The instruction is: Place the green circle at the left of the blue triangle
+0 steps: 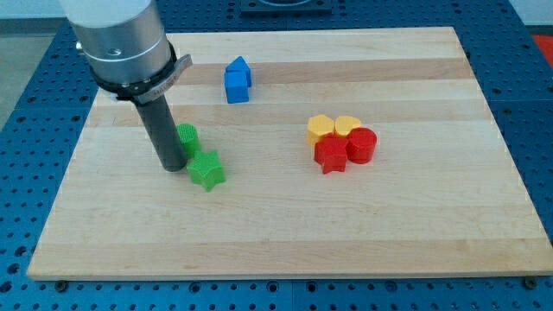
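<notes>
The green circle sits on the wooden board left of centre, partly hidden behind my rod. My tip rests on the board just left of and below the green circle, touching or nearly touching it. A green star lies right of the tip, just below the circle. The blue triangle stands near the view's top, with a blue cube pressed against its lower side. The blue pair is well above and right of the green circle.
A tight cluster lies right of centre: a yellow hexagon-like block, a yellow heart, a red star and a red cylinder. The arm's grey body overhangs the board's top left corner.
</notes>
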Available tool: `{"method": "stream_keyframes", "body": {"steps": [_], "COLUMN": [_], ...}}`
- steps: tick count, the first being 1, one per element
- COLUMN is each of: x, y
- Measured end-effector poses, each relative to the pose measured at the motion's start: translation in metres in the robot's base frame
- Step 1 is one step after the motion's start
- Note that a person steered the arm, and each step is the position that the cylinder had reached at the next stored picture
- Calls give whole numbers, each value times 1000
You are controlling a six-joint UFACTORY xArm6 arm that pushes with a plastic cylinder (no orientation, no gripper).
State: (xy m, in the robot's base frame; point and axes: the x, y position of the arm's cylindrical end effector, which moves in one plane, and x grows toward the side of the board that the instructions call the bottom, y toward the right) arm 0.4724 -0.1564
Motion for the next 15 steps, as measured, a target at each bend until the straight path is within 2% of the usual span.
{"method": "stream_keyframes", "body": {"steps": [3, 4, 5, 6, 7, 9, 11, 14, 15], "x": [-79, -68, -37, -42, -59, -99, -77, -137, -104], "y": [-2, -2, 10, 54, 56, 36, 20, 14, 14]}}
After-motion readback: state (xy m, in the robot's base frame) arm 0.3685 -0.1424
